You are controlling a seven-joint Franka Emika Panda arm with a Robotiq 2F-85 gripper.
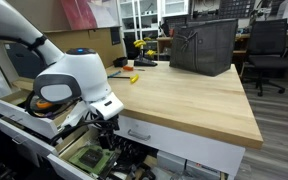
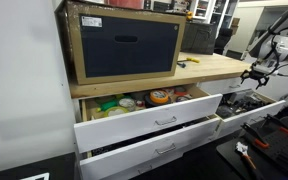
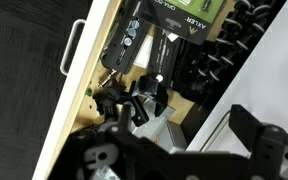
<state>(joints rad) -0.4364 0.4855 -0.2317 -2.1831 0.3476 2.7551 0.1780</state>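
Note:
My gripper [image 1: 106, 128] hangs off the white arm at the near corner of the wooden bench, just over the pulled-out drawers [image 1: 84, 155]. In an exterior view the gripper [image 2: 254, 72] shows small at the far right end of the bench. In the wrist view the gripper [image 3: 184, 150] is open and holds nothing; one dark finger [image 3: 249, 135] stands at the right. Below it lies a cluttered drawer with a black packet bearing a green label [image 3: 159, 40] and several dark tools [image 3: 134, 100]. A white drawer front with a handle [image 3: 72, 48] runs along the left.
A black fabric bin [image 1: 204, 45] stands at the back of the wooden benchtop [image 1: 174, 95]; a different black-fronted box sits on the bench too. A yellow tool [image 1: 134, 77] lies on the top. Open drawers [image 2: 149, 100] hold tape rolls. An office chair [image 1: 269, 50] stands behind.

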